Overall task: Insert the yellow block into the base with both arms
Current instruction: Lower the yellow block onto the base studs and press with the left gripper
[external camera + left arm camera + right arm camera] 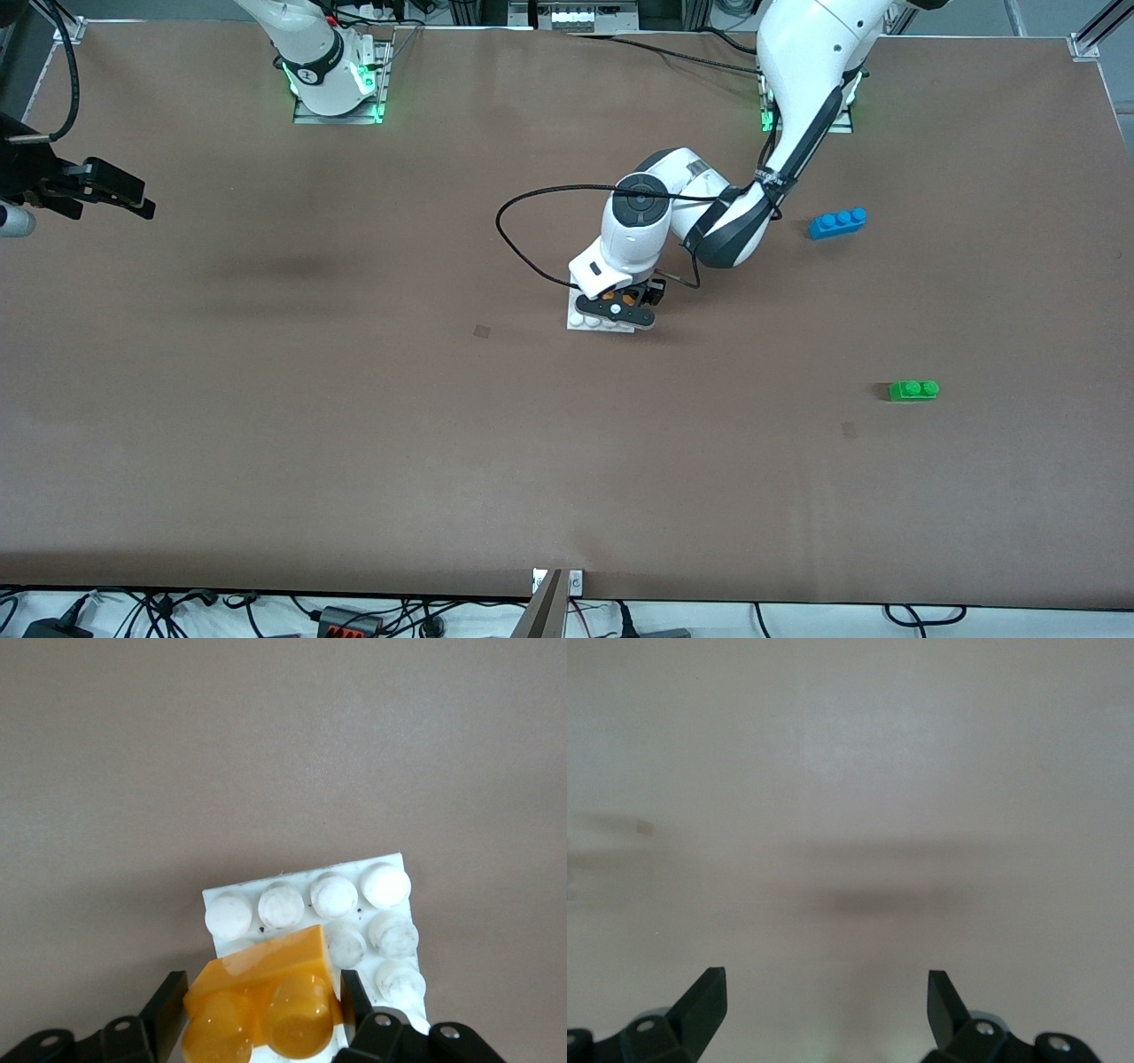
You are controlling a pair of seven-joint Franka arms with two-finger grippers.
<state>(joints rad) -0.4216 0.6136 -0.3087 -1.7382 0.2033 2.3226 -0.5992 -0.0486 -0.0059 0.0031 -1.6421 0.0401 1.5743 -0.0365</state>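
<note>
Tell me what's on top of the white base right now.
The yellow block sits over the base, between the left hand's fingers. Bare studs show around it. Whether its underside is pressed onto the studs is covered. The right hand waits open over bare table.

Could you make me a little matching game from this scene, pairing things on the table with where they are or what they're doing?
Things:
1. yellow block
2. blue brick
3. green brick
4. right gripper

States:
A. nearest the front camera of the loose bricks
B. open over bare table
C. on the table near the left arm's base
D. clamped in the left gripper over the base

Pairs: 1-D, 2-C, 3-A, 4-B
</note>
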